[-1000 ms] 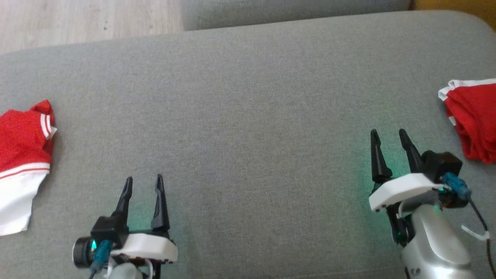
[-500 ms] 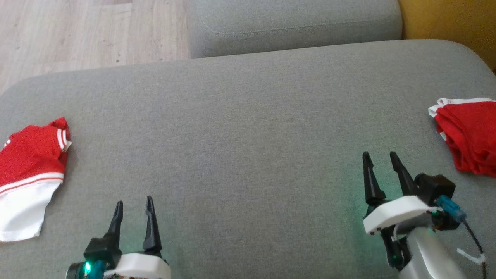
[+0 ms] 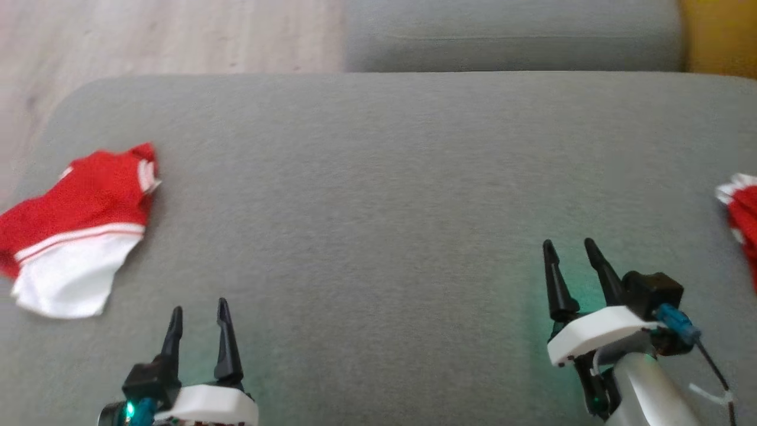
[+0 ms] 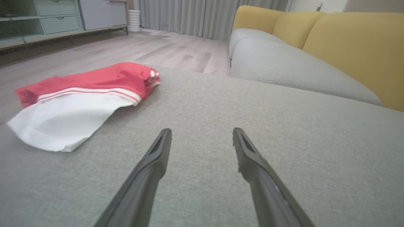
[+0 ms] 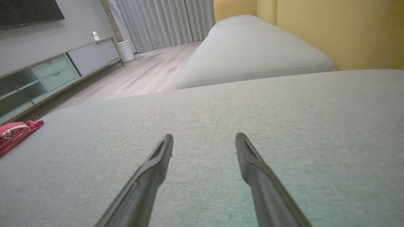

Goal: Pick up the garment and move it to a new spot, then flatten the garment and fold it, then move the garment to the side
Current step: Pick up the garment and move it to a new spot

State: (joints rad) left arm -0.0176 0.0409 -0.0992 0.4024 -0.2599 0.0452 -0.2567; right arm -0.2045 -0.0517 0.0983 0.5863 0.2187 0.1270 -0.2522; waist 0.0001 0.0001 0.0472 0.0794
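Head view: the red-and-white garment (image 3: 77, 236) lies crumpled at the left end of the sofa cushion (image 3: 378, 177), well apart from the left gripper (image 3: 199, 305) and right gripper (image 3: 568, 242). Both are spread wide and empty, likely poised for the pickup.

Left wrist view: the garment sits ahead-left of the fingers (image 4: 151, 170).

Right wrist view: bare cushion ahead, and a red scrap at the left edge — probably the same garment.

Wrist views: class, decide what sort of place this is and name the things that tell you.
Probably a home living room: a grey sofa with yellow back cushions, a low cabinet with drawers along the wall, and floor-length grey curtains.
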